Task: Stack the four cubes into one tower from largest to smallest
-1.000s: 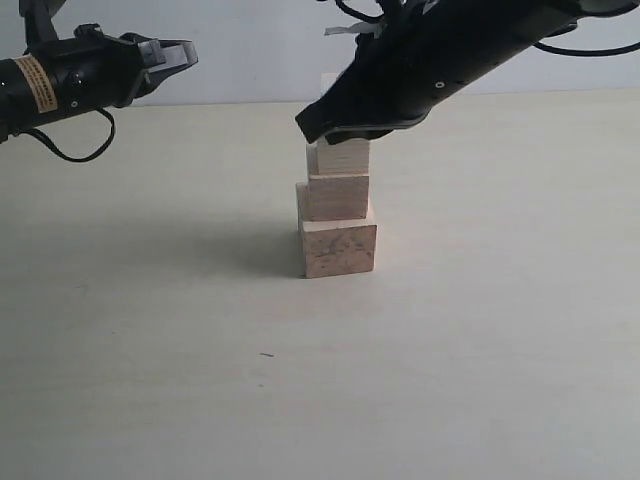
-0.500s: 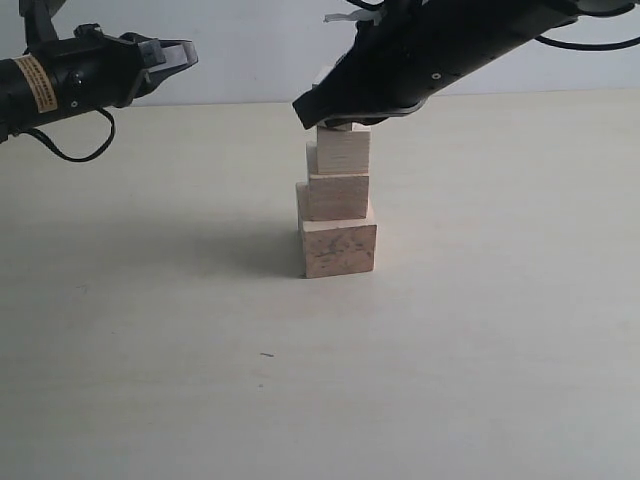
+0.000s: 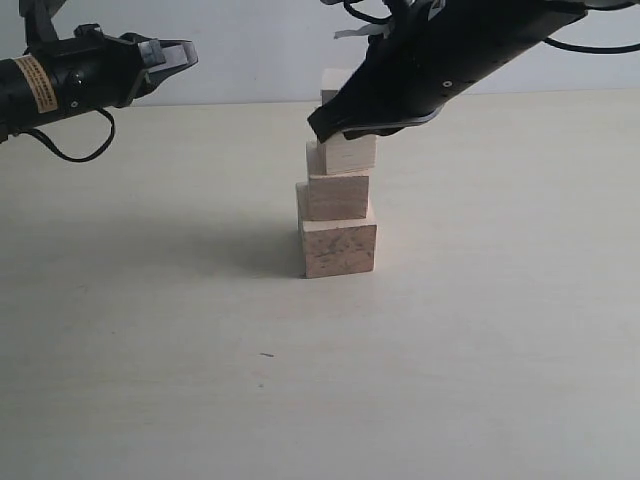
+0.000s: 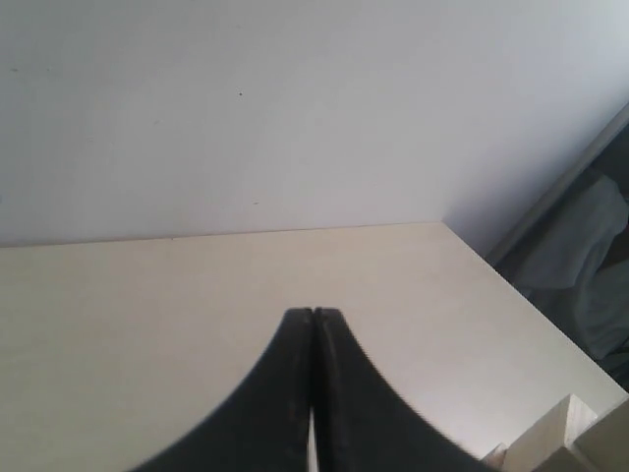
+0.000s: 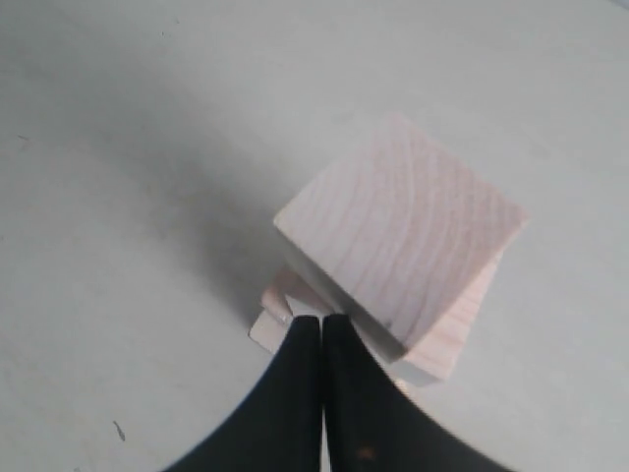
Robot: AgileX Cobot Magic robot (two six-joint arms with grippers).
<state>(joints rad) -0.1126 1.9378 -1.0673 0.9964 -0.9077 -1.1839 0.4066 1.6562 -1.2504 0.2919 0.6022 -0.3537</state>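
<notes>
The right fingers (image 5: 300, 393), pressed together, are pulling rightward beside the tower (image 3: 338, 195) at mid-worktop (image 3: 150, 330), leaving the third cube (image 3: 350, 155) newly overhanging under the half-hidden top cube (image 3: 335, 85), alignment likely unfinished, while the left fingers (image 4: 295, 374), also closed, are hovering well apart.

Left gripper (image 3: 186, 55) closed, jaws pressed flush together; its arm lies roughly level behind them. Right gripper (image 5: 321, 321) closed, jaws touching; its arm slopes upward behind them.
</notes>
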